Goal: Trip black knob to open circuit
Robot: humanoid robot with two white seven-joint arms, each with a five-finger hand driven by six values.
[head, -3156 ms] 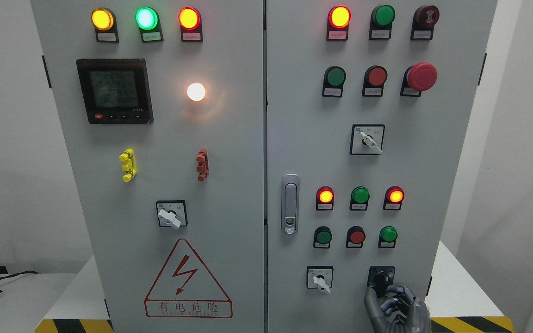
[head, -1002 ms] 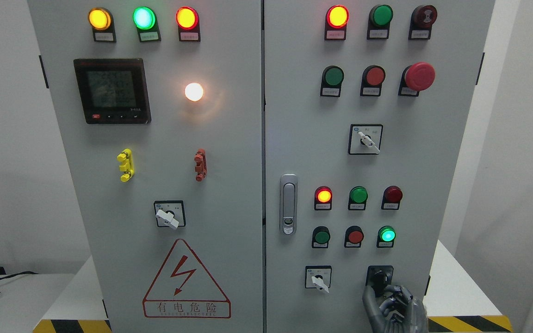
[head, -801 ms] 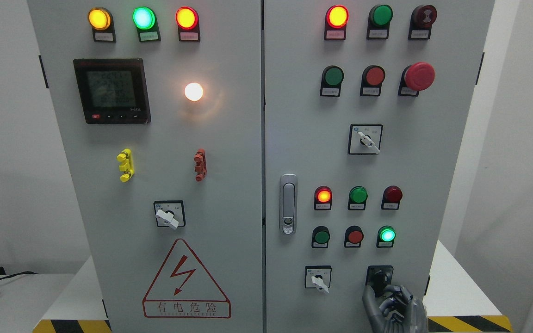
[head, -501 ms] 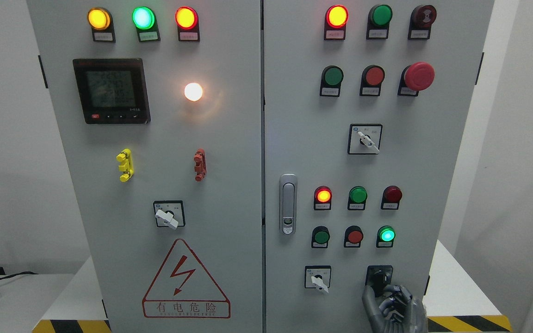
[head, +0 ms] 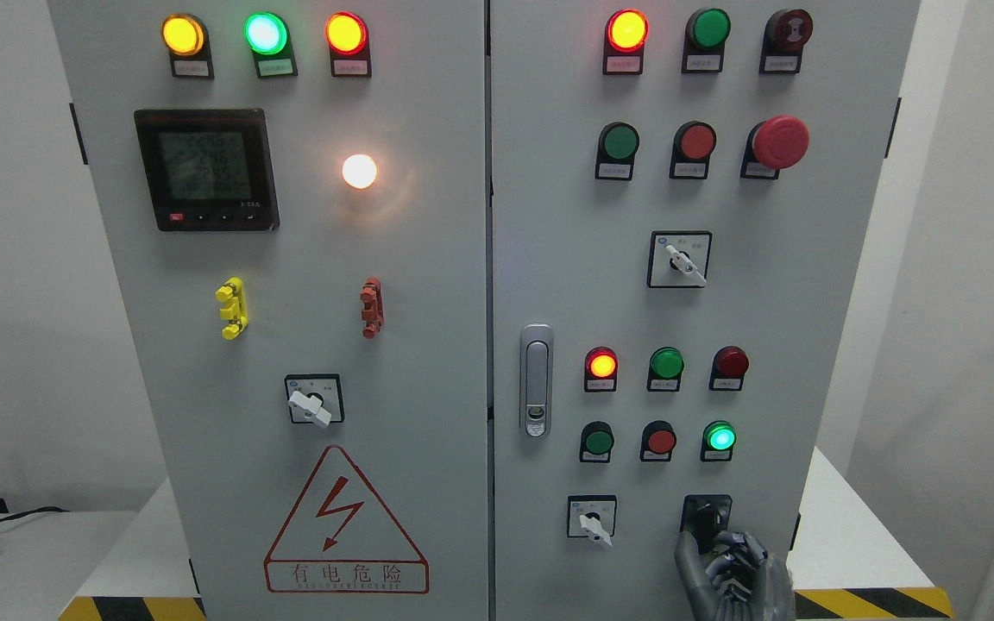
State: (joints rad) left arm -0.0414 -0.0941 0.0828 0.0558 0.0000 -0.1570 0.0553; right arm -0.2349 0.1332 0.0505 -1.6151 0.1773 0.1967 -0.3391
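Black knob [head: 707,521], the task's switch, sat at the lower right of the right cabinet door [head: 549,259], with the right hand [head: 732,573] just below it, fingers curled and reaching up to it; whether it was truly pinched could not be told. A slip could leave the knob only part turned. Three white-handled selector switches and one black knob were counted.

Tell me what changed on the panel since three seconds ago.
The right red lamp in the lower row went dark, and the green button beneath it lit up. The right hand stays at the black knob. All other lamps and switches look unchanged.
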